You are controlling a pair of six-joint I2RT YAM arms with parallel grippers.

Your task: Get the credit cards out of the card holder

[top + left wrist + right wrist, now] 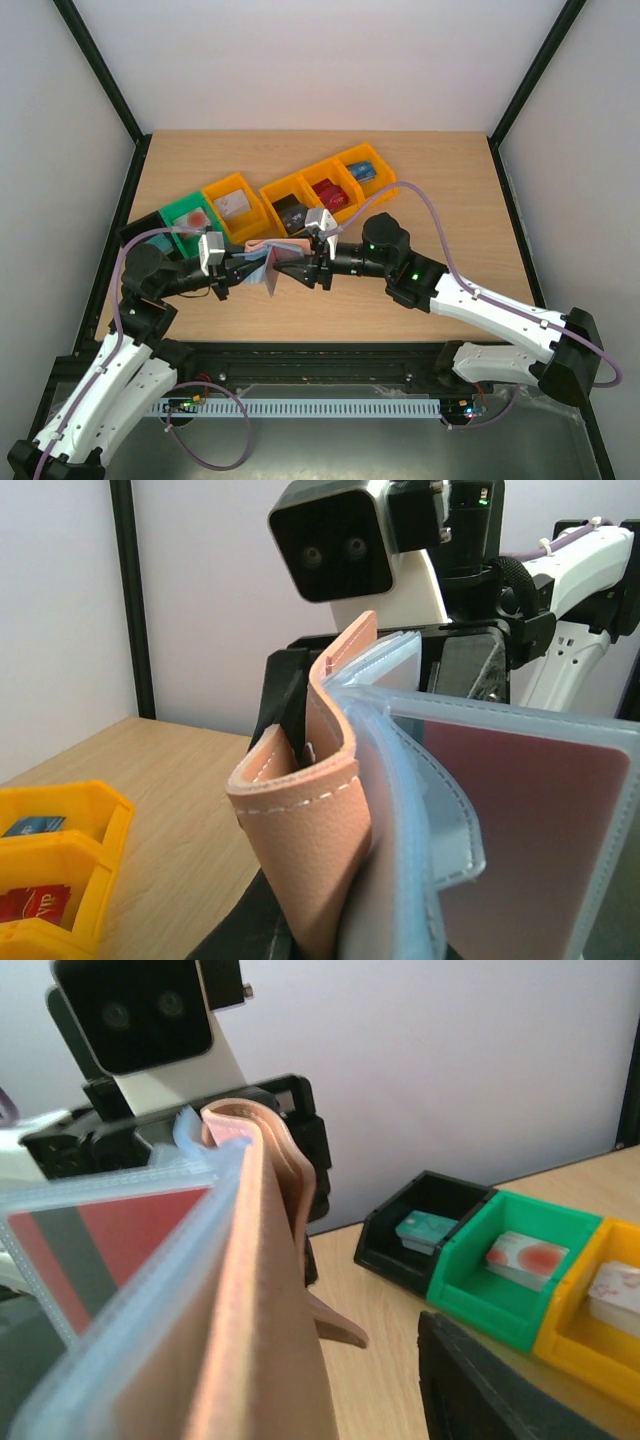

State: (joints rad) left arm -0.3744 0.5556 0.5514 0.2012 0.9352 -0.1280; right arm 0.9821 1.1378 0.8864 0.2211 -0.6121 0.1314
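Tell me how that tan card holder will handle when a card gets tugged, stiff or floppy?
Probably floppy: the card holder has a curling cover, and its clear sleeves fan apart. Likely light for its size, being thin leather and plastic film. The smooth sleeves may let the red card slide out easily.

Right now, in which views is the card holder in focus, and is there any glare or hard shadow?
Top external view: even light, no hard shadows, the card holder small but sharp. Left wrist view: its stitched edge is crisp, with a pale sheen on the clear sleeves. Right wrist view: it fills the foreground, blurred; the green bin behind looks sharper.
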